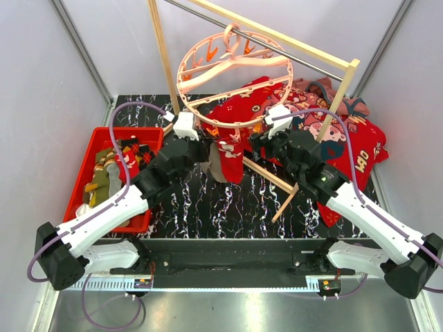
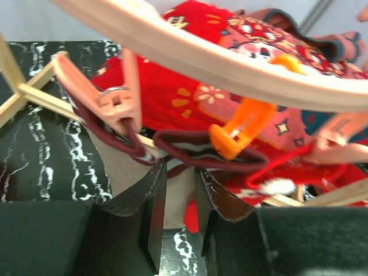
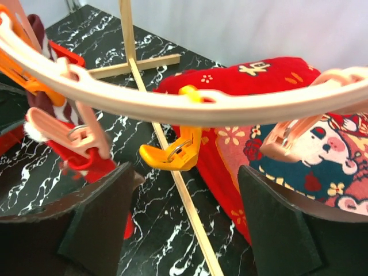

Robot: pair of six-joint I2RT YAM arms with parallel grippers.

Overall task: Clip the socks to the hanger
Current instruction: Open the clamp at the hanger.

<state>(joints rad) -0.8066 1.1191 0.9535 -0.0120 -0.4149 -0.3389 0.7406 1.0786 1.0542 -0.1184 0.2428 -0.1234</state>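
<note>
left claw (image 2: 177,171) sits narrowly parted at the taupe sock (image 2: 118,169) clipped to the hanger (image 3: 172,106), grip unclear; right claw (image 3: 188,172) spread wide below a yellow clip (image 3: 171,154).

I see the hanger (image 1: 228,66) as smooth, slightly glossy plastic, the rack (image 1: 161,48) as bare matt wood, the table (image 1: 208,207) as polished marble-look, the socks (image 1: 230,158) as soft knit.

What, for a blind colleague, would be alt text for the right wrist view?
A yellow-orange clip hangs from the salmon-pink hanger ring just beyond the right gripper's open jaws. Left of it, a pink clip grips a red sock.
</note>
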